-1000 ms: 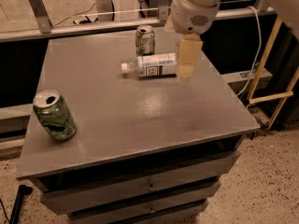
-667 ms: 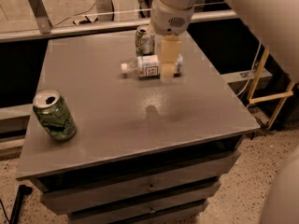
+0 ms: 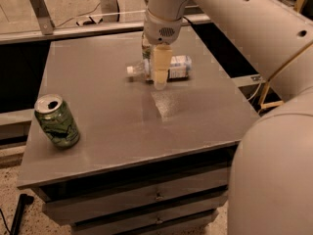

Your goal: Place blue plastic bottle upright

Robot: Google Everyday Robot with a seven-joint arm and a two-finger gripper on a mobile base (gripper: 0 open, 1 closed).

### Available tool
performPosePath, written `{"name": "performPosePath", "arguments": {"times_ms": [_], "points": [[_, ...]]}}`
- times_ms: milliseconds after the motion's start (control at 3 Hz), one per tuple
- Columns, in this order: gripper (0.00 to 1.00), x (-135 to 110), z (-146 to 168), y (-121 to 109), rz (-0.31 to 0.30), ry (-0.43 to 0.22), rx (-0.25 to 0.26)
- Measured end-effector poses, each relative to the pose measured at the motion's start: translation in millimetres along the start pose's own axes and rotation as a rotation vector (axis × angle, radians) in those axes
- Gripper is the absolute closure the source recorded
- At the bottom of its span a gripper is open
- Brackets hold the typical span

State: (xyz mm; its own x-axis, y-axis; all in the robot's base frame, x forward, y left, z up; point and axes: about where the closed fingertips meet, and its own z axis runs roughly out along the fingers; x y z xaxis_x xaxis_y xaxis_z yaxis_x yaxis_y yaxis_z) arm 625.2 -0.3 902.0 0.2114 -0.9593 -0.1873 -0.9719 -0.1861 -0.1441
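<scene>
My hand (image 3: 160, 75) shifts left over the toppled blue plastic bottle (image 3: 180, 66)
It now hangs at the bottle's middle; the bottle lies sideways, far-centre on the desk (image 3: 122, 131). How wide the hand stands, I cannot tell.

Likely a lab or office test space rather than a home. The jaws of the gripper (image 3: 160, 75) hang over a plain grey table (image 3: 98, 151) with drawers (image 3: 156, 196) below them. Behind them, loose cables (image 3: 73, 21) trail across a hard, pale floor (image 3: 63, 4).
</scene>
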Motion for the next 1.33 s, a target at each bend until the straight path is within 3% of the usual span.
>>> {"name": "performPosePath", "arguments": {"times_ms": [333, 1000, 1333], "points": [[0.00, 1.0, 20.6, -7.7, 0.021, 0.008, -0.026], [0.00, 28.3, 43.1, -25.8, 0.114, 0.056, -0.049], [0.25, 30.7, 51.1, -28.6, 0.099, 0.084, -0.061]]}}
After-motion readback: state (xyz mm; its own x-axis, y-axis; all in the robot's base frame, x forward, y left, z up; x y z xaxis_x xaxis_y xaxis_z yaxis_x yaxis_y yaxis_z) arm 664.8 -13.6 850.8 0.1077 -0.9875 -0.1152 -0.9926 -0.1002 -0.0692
